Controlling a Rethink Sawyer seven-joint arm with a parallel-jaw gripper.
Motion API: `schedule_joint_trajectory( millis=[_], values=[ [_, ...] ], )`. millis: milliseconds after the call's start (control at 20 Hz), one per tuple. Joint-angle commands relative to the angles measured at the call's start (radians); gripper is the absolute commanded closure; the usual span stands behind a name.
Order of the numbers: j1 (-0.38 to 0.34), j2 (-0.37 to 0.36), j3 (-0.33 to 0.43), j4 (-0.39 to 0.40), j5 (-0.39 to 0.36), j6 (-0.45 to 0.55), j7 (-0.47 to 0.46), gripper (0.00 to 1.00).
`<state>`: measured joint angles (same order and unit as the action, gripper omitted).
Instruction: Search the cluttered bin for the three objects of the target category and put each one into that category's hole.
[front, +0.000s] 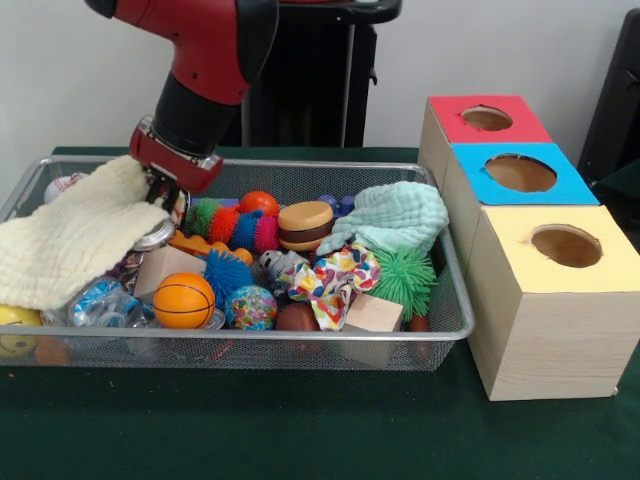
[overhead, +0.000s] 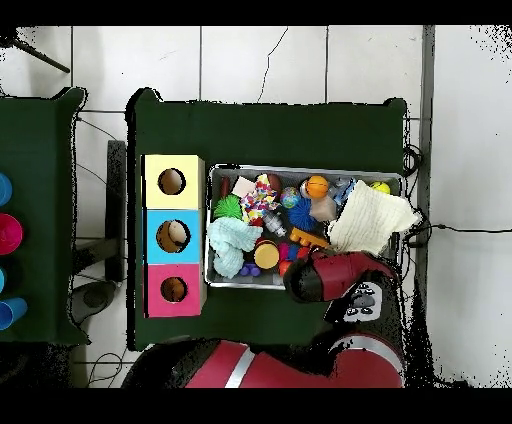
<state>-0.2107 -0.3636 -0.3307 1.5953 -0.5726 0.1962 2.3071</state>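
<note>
Fingers (front: 164, 190) down in the bin (front: 250, 163) at its left end in the front view, at the edge of the cream cloth (front: 70, 240); apart or together, cannot tell, since cloth and clutter hide the tips. Whether the cloth is held, cannot tell either.

Looks like the grasp step: going for the cloth to lift it, with no toy yet on its way to the hole.

Just beside the fingers, an orange-tan shape (front: 192, 243) half buried under the spiky toys (front: 235, 228); possibly one of the plush animals, too covered to say. No pale yellow plush clearly in sight; perhaps under the cream cloth or the mint cloth (front: 395, 215).

Next move, by this reading: lift the cloth, then carry it up out of the bin, without catching the basketball (front: 183, 300) nearby.

Further out, the red box's hole (front: 487, 118) at the far end of the row of three boxes on the bench (front: 300, 425), well apart from the fingers, across the whole bin. Calls for a long carry.
</note>
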Motion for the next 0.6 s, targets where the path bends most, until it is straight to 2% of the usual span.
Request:
schedule_joint_trajectory(
  millis=[50, 200, 300, 400, 600],
  values=[
    [0.006, -0.102, 0.07, 0.055, 0.016, 0.07, 0.009, 1.0],
    [-0.011, -0.284, 0.163, 0.172, 0.095, 0.201, -0.039, 1.0],
    [-0.028, -0.365, 0.22, 0.217, 0.144, 0.262, -0.056, 1.0],
    [-0.033, -0.413, 0.259, 0.232, 0.185, 0.311, -0.062, 1.0],
    [-0.061, -0.442, 0.333, 0.244, 0.244, 0.35, -0.072, 1.0]
  ],
)
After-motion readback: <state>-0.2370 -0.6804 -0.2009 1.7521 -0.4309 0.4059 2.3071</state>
